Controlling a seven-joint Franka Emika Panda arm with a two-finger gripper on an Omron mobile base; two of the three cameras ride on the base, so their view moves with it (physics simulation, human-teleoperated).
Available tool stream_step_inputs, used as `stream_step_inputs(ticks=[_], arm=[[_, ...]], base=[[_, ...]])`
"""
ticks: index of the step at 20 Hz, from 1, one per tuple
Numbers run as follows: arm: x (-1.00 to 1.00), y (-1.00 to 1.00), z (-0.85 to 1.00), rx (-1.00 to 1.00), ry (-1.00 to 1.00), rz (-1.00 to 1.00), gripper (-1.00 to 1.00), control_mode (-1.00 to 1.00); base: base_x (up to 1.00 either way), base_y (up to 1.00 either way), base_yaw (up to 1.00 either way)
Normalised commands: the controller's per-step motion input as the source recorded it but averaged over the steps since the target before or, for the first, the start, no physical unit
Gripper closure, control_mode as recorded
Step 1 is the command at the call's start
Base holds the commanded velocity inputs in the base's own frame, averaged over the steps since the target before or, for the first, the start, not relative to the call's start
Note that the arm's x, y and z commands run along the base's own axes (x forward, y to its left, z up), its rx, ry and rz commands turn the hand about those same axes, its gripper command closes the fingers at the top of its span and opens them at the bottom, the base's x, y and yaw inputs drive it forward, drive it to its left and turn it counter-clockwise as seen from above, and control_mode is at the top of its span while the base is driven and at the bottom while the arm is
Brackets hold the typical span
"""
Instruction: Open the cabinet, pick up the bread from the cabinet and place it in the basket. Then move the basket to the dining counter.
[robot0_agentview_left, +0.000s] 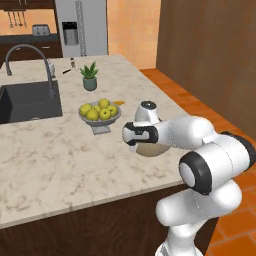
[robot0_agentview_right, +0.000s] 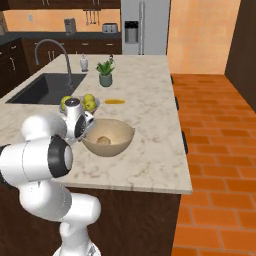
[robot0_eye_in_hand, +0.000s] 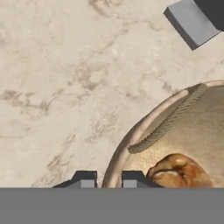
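Observation:
The tan basket (robot0_agentview_right: 119, 144) stands on the beige marble dining counter (robot0_agentview_right: 150, 155), near its front edge. The brown bread (robot0_agentview_right: 103, 141) lies inside it, and the hand view has the roll (robot0_eye_in_hand: 177, 171) at the basket's bottom. My gripper (robot0_eye_in_hand: 109, 180) comes down over the near rim (robot0_eye_in_hand: 131, 133) with one fingertip outside the wall and one inside, open around it. In the left base view my forearm covers most of the basket (robot0_agentview_left: 150, 150). In the right base view the gripper (robot0_agentview_right: 87, 134) meets the basket's left rim.
A grey footed bowl of yellow-green fruit (robot0_agentview_left: 100, 113) stands just behind the basket, its foot (robot0_eye_in_hand: 192, 22) at the top of the hand view. Farther back are a potted plant (robot0_agentview_left: 90, 77), a dark sink (robot0_agentview_left: 25, 100) and a faucet (robot0_agentview_left: 50, 75). The counter's right edge (robot0_agentview_right: 182, 145) drops to a brick floor.

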Motion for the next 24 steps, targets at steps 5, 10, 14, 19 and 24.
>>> stream_step_inputs(ticks=[5, 10, 14, 19, 24], arm=[[0.14, 0.0, -0.31, 0.0, 0.0, 0.0, -1.0, -1.0], [-0.09, 0.0, 0.74, 0.01, 0.05, 0.0, -1.0, -1.0], [-0.24, 0.0, 1.0, 0.0, 0.03, -0.07, -1.0, -1.0], [-0.55, 0.0, 0.75, 0.03, 0.0, -0.38, -1.0, -1.0], [-0.74, 0.18, 0.55, 0.05, 0.0, -0.25, -1.0, -1.0]], base=[[0.0, 0.0, 0.0], [0.0, 0.0, 0.0], [0.0, 0.0, 0.0], [0.0, 0.0, 0.0], [0.0, 0.0, 0.0]])
